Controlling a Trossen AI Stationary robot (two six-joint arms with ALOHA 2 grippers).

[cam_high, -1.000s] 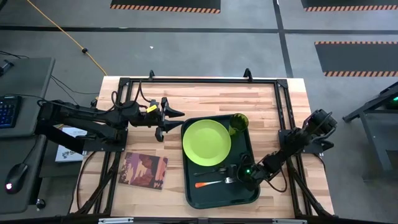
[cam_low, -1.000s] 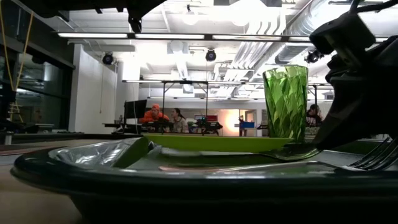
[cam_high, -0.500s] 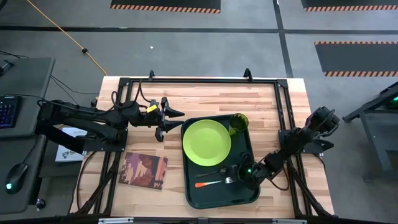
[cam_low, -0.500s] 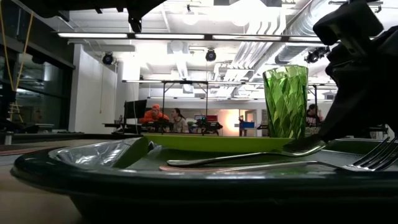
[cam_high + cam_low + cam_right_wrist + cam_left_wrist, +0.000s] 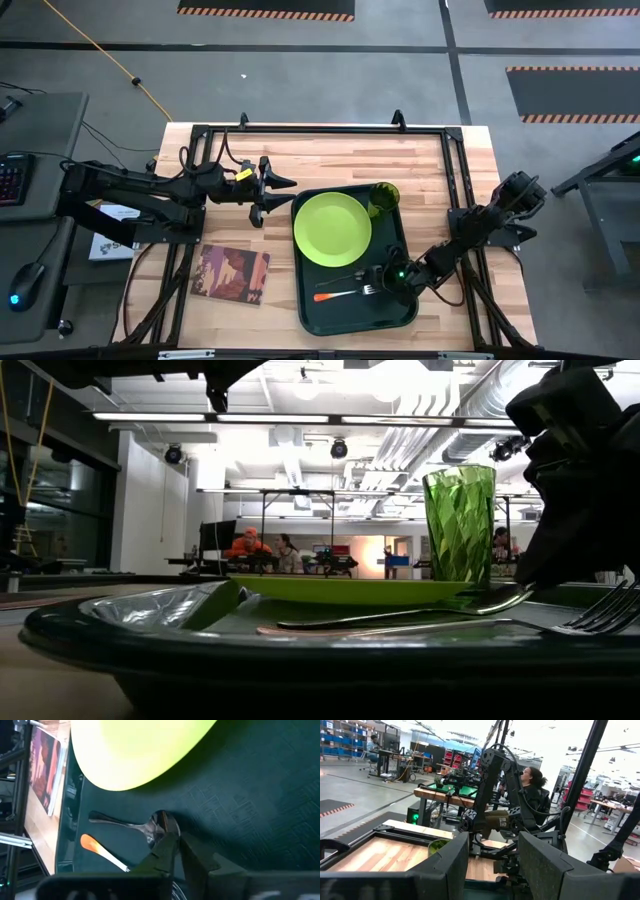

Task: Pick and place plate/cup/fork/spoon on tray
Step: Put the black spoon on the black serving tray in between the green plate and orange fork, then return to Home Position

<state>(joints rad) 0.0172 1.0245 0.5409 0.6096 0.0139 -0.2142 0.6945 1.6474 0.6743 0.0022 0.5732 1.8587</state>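
Note:
The dark green tray (image 5: pixel 312 310) lies on the table's right half. The lime-green plate (image 5: pixel 332 228) lies flat in it, and the clear green cup (image 5: pixel 383 198) stands upright at its far right corner. The fork (image 5: pixel 340 294) lies on the tray floor near the front, its orange handle toward the left. My right gripper (image 5: pixel 383 278) is low over the tray's right front, shut on the dark spoon (image 5: pixel 127 824), between the plate and the fork. My left gripper (image 5: pixel 280 196) hangs open and empty above the table, left of the tray. My right gripper pinches the spoon's bowl (image 5: pixel 158 824) between its two fingertips (image 5: pixel 169 842). The fingers come slanting down from the table's right side, roughly along the spoon. The bowl end sits a little raised (image 5: pixel 505 600), and the handle's free end (image 5: pixel 290 624) is down at the tray floor.
A reddish-brown picture book (image 5: pixel 232 274) lies on the wood left of the tray's front. A black metal frame (image 5: pixel 320 131) runs around the table top. Bare wood lies beyond the tray toward the far edge. People sit at desks in the room behind.
In the low view the spoon's handle has come down and now stretches leftward along the tray floor, while its bowl end stays in my right gripper. The gripper has hardly shifted over the tray. Plate, cup and fork have stayed put.

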